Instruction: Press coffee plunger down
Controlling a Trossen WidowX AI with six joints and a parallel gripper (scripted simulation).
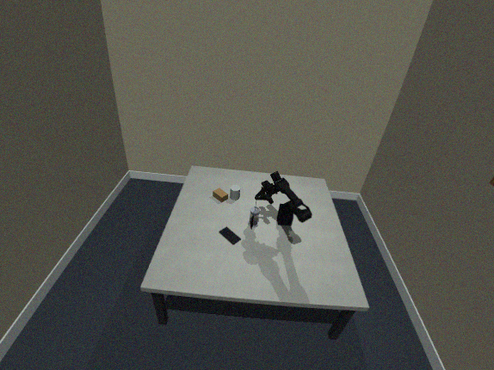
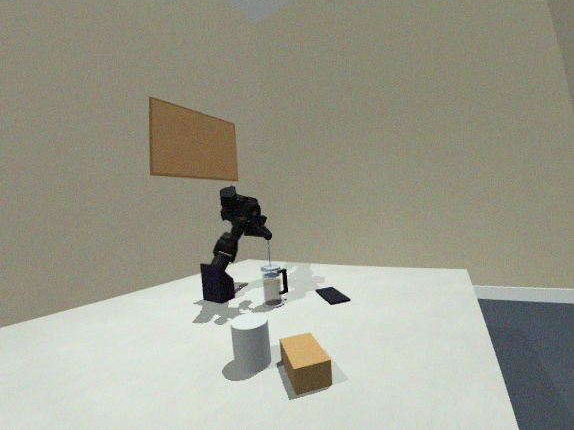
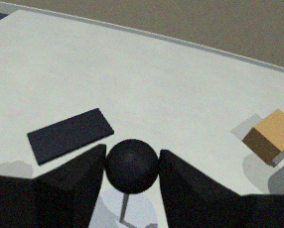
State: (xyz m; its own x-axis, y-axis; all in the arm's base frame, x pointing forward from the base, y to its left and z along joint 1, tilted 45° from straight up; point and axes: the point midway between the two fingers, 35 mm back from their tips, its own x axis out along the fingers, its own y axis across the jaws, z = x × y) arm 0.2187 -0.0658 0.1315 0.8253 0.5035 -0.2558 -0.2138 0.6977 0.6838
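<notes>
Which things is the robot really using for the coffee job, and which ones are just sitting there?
For the job:
- coffee press, standing upright
- plunger knob, pinched in the gripper; the rod has not been pushed down yet

Just sitting there:
- white cylinder
- orange box
- flat black slab
- orange board on the wall

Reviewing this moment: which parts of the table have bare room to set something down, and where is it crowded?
Bare: the table's near half, between the black slab and the front edge. Crowded: mid-table, where the hand grips the plunger knob above the press, beside the arm base; box and cylinder sit together.
</notes>
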